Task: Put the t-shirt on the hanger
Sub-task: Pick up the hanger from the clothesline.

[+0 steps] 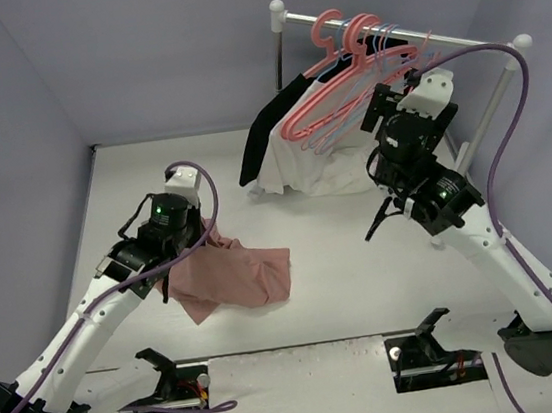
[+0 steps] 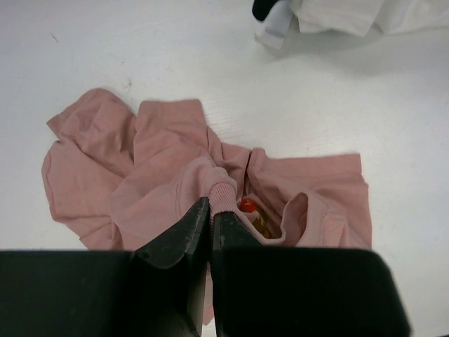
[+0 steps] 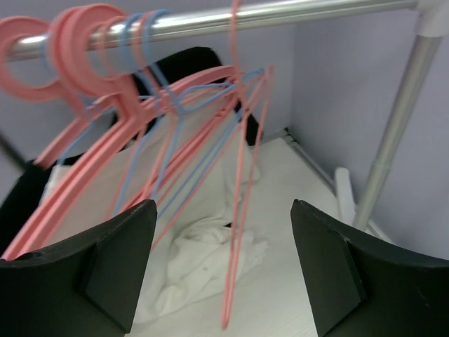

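**A:** Why is the left gripper (image 2: 210,205) so low?

**B:** It looks to be taking the soft, dusty salmon-pink cloth t-shirt (image 2: 161,158) by a ribbed edge, probably the collar. The jaws are pressed almost together with that knitted band pinched at their tips. It is a sensible hold, since ribbing is thicker and less slippery than the plain jersey.

**A:** Where is the shirt relative to the shiny metal clothes rail (image 1: 406,34)?

**B:** Well apart from it, out in front on the white table (image 1: 327,291) towards the left arm. It lies crumpled in loose folds.

**A:** And the right gripper (image 3: 224,263)?

**B:** It is just below the rail and spread wide, holding nothing. The slim, wire-like pale-pink hanger (image 3: 239,210) hangs from the rail straight ahead, so I judge the gripper is lined up to grasp it.

**A:** What else is on the rail?

**B:** Thicker coral-pink hangers (image 3: 84,35) and thin blue hangers (image 3: 147,42) are crowded beside the slim one. A white garment (image 3: 203,253) is heaped under the rail, with a black garment (image 1: 266,127) draped beside it. The thin frame will likely flex and swing when touched.
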